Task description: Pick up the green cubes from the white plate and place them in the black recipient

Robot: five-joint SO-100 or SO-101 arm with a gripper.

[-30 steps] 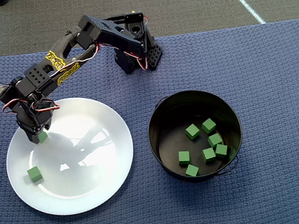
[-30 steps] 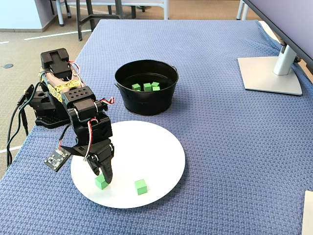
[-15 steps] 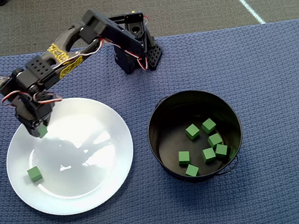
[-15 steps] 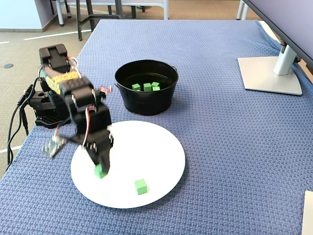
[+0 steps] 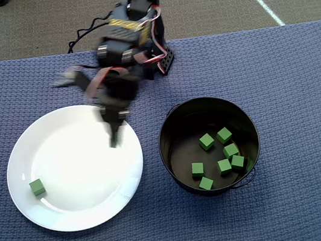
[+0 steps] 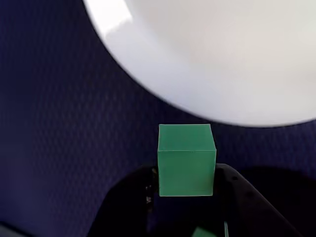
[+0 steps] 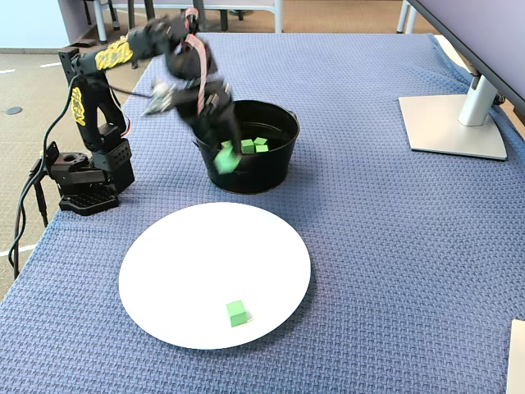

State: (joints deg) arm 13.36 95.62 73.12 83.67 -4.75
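Note:
My gripper (image 6: 186,170) is shut on a green cube (image 6: 186,159), which sits between the two dark fingers. In the wrist view the cube hangs over blue cloth just past the rim of the white plate (image 6: 222,59). The overhead view shows the blurred gripper (image 5: 114,139) above the plate's right rim, left of the black recipient (image 5: 165,156). In the fixed view the gripper (image 7: 223,158) and the held cube (image 7: 226,161) are raised in front of the recipient (image 7: 246,179). One green cube (image 5: 37,188) lies on the plate (image 5: 77,170). Several green cubes (image 5: 218,154) lie in the recipient.
The arm's base (image 5: 151,61) stands at the cloth's far edge, behind plate and recipient, with cables trailing off the table (image 7: 25,205). A monitor foot (image 7: 455,123) stands at the far right in the fixed view. Blue woven cloth (image 5: 292,105) covers the table.
The arm has lifted off the plate's left part and swung right toward the recipient with the cube held. The other plate cube has not moved.

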